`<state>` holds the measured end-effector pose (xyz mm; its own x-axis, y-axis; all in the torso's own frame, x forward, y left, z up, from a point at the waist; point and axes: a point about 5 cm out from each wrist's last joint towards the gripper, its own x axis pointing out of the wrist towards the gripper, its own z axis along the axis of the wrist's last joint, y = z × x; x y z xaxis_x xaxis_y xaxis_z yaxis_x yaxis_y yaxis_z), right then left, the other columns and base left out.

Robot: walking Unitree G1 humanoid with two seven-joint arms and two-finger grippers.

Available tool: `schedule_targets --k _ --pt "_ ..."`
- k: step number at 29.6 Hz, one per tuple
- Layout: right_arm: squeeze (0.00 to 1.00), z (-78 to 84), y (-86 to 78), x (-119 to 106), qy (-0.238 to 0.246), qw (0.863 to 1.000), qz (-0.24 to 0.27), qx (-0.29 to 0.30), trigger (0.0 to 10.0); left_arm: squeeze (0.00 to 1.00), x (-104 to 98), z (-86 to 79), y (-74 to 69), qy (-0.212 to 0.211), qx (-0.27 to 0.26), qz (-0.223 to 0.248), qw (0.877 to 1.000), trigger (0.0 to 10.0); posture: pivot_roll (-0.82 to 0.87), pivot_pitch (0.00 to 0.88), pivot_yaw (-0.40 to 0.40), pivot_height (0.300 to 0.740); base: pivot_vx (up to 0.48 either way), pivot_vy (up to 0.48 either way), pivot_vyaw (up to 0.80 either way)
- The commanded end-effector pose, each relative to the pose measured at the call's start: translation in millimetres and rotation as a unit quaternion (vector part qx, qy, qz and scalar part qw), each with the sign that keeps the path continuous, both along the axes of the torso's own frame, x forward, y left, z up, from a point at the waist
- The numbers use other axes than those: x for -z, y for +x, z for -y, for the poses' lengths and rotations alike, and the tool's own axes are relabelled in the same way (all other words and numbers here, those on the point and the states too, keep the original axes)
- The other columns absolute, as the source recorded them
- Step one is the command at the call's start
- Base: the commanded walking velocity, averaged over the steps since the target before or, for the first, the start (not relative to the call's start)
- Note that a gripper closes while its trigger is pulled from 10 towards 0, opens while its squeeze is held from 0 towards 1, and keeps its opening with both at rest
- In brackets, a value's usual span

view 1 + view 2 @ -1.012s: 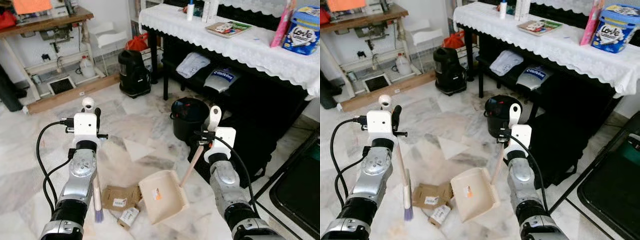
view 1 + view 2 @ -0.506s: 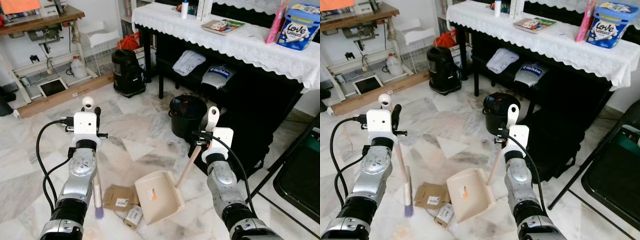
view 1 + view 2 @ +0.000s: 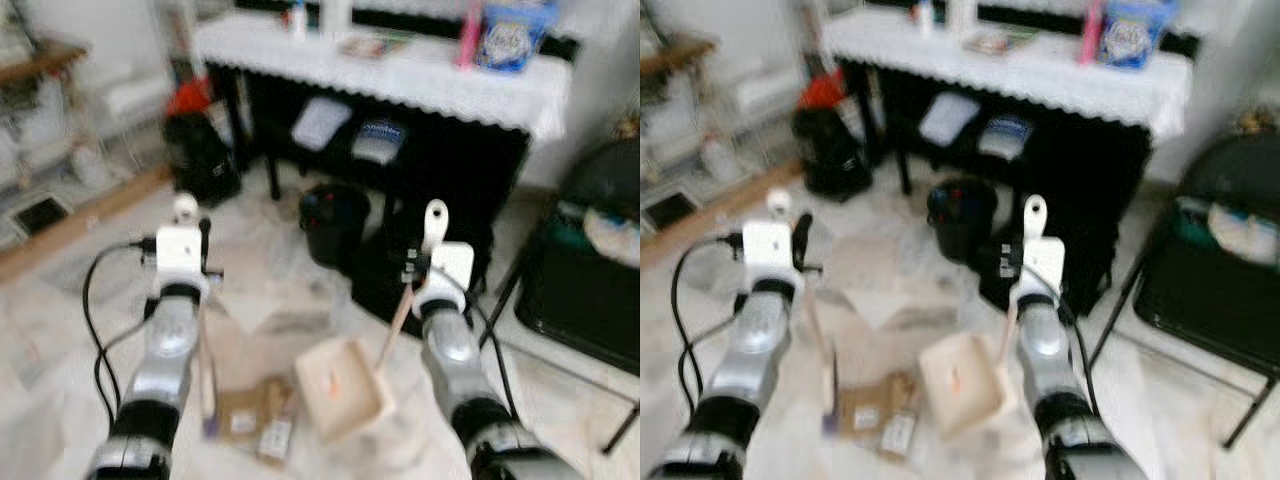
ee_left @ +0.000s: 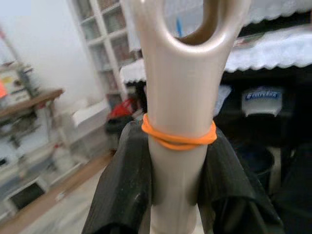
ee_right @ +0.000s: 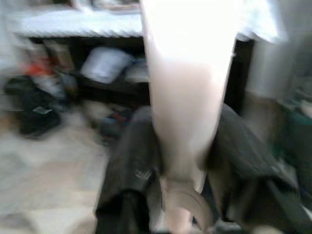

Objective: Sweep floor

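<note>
My view has swung right; left pincer [image 4: 178,180] pinching the brush [image 3: 206,385], its bristles beside the cardboard scraps [image 3: 252,420], right pincer [image 5: 178,161] pinching the dustpan [image 3: 345,388] just right of them.

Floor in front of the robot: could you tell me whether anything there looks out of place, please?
Yes. Flattened cardboard pieces lie loose on the marble floor between the broom in the left end effector and the dustpan held by the right end effector. The head views are blurred, so finer debris cannot be judged.

The pale marble floor [image 3: 90,400] carries flattened cardboard pieces [image 3: 250,425], a black bucket [image 3: 333,215] and a black appliance [image 3: 200,160].
</note>
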<state>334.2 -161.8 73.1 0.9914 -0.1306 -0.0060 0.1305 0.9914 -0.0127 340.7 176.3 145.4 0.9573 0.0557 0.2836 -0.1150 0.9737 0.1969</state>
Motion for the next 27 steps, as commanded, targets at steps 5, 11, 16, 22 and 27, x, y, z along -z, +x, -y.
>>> schedule_targets --k 5,11,16,22,27 --pt "0.00 -17.0 7.5 -12 0.008 1.000 0.023 -0.015 10.0 0.00 2 -12.8 -3.7 0.005 -0.016 0.003 1.000 10.0 0.02 0.000 0.041 0.740 0.000 0.480 0.00" --pt "0.00 -15.7 6.6 -12 0.006 1.000 0.028 -0.012 10.0 0.00 9 -13.1 -4.9 0.006 -0.015 -0.009 1.000 10.0 0.02 0.000 0.042 0.740 0.000 0.480 0.00" --pt "0.00 -15.1 7.1 -13 0.003 1.000 0.028 -0.009 10.0 0.00 14 -16.7 -7.3 0.008 -0.018 -0.016 1.000 10.0 0.02 0.000 0.041 0.740 0.000 0.480 0.00" --pt "0.00 -14.8 7.4 -13 0.004 1.000 0.029 -0.010 10.0 0.00 16 -18.0 -8.1 0.010 -0.022 -0.019 1.000 10.0 0.02 0.000 0.040 0.740 0.000 0.480 0.00" --pt "0.00 -15.2 7.7 -13 0.003 1.000 0.029 -0.012 10.0 0.00 16 -21.6 -7.6 0.010 -0.025 -0.019 0.999 10.0 0.02 0.000 0.039 0.740 0.000 0.480 0.00"
